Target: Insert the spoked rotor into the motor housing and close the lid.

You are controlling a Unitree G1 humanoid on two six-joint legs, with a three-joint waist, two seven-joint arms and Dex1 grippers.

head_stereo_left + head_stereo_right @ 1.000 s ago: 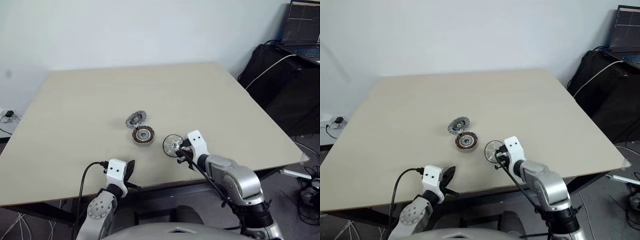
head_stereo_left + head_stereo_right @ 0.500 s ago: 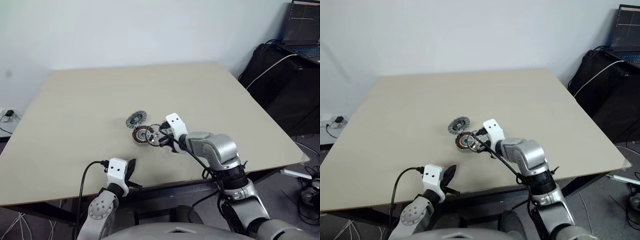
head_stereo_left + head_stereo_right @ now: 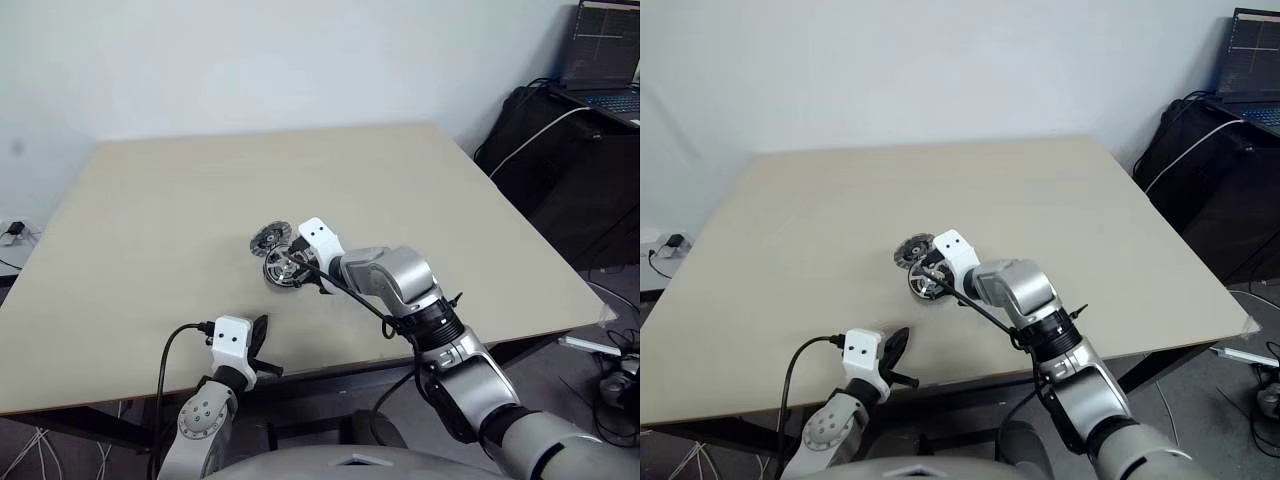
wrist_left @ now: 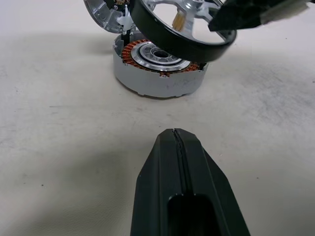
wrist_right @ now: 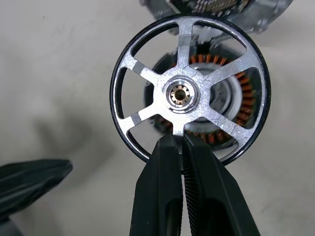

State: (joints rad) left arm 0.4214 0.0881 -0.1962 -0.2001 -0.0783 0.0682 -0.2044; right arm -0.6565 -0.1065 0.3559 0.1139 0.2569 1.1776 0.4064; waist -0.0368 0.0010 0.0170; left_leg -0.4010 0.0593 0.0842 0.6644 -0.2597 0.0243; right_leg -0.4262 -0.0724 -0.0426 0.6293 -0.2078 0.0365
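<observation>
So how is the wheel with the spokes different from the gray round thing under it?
The wheel is thin and see-through between its silver spokes; the gray motor case is thick and solid-walled. The wheel has a black rim; the case holds copper-brown coils. The wheel is up in the air, tilted, pinched by the right tool; the case sits flat on the table. Both are round and look about equally wide.
</observation>
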